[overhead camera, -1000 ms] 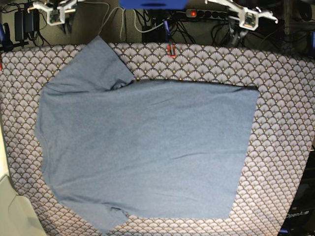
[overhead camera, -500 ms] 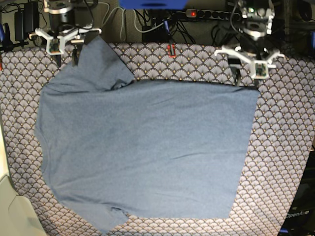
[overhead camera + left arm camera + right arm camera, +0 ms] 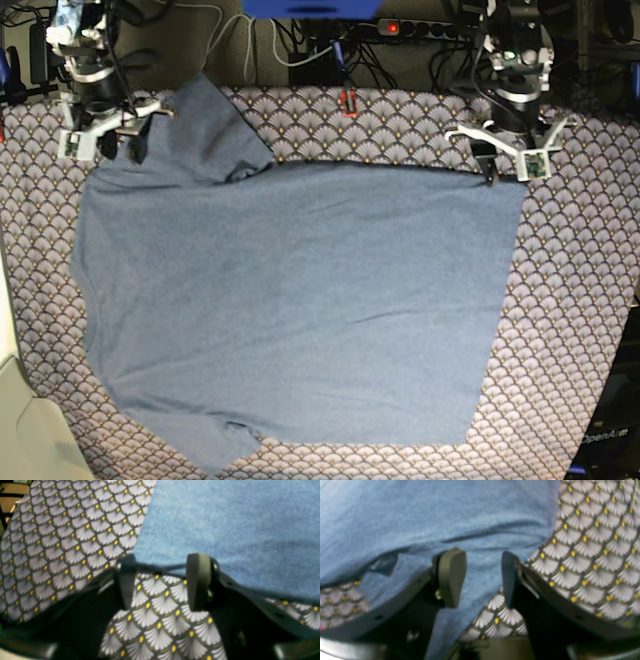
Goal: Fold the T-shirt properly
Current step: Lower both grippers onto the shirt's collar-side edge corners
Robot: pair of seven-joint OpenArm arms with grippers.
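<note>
- The T-shirt (image 3: pixel 300 300) is lying flat and unfolded on the patterned tablecloth (image 3: pixel 580 300) that is covering the surface, plain side up, with no lettering showing.
- Judging by this, the task is at its very first step: both arms are reaching for the far edge of the T-shirt, and no fold is made yet.
- The left gripper (image 3: pixel 505 165) is hovering at the far hem corner of the T-shirt, its jaws spread; in the left wrist view (image 3: pixel 162 580) the T-shirt edge is lying between the fingertips, with both shirt cloth and tablecloth between them.
- The right gripper (image 3: pixel 105 140) is sitting at the far sleeve of the T-shirt, its jaws spread too; in the right wrist view (image 3: pixel 483 577) the sleeve cloth is lying between and beneath them, not yet pinched.
- The next move probably calls for lowering both grippers onto the T-shirt edge and closing on a single layer without catching the tablecloth.
- Count: 1 T-shirt, 1 tablecloth, 2 grippers.
</note>
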